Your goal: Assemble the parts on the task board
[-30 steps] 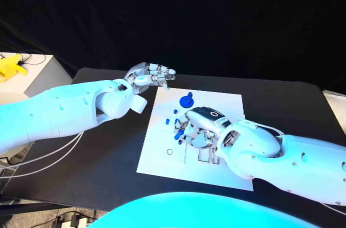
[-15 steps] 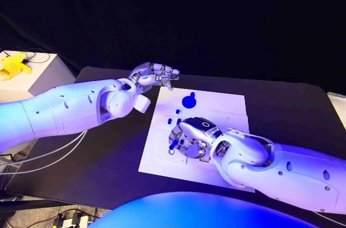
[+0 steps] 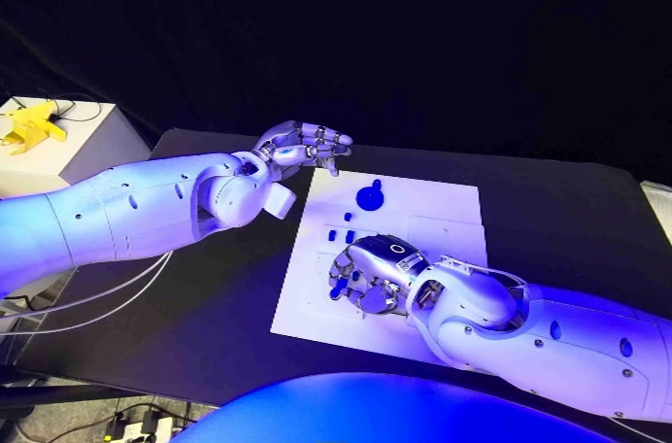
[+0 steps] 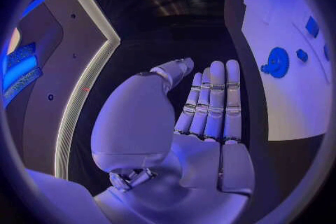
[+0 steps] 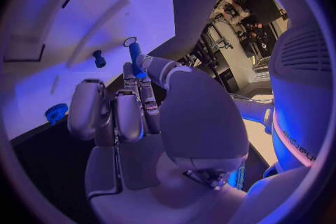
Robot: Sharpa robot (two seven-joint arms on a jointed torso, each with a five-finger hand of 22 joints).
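Several blue parts on task board

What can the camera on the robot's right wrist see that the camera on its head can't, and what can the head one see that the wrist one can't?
Right wrist view alone: the small ring on the board, just past the peg's tip.

Head view alone: the left hand, held above the table beyond the board's far left corner, holding nothing, and two small blue pieces side by side on the board.

Both: the white task board, the right hand pinching a blue peg, and the round blue gear.
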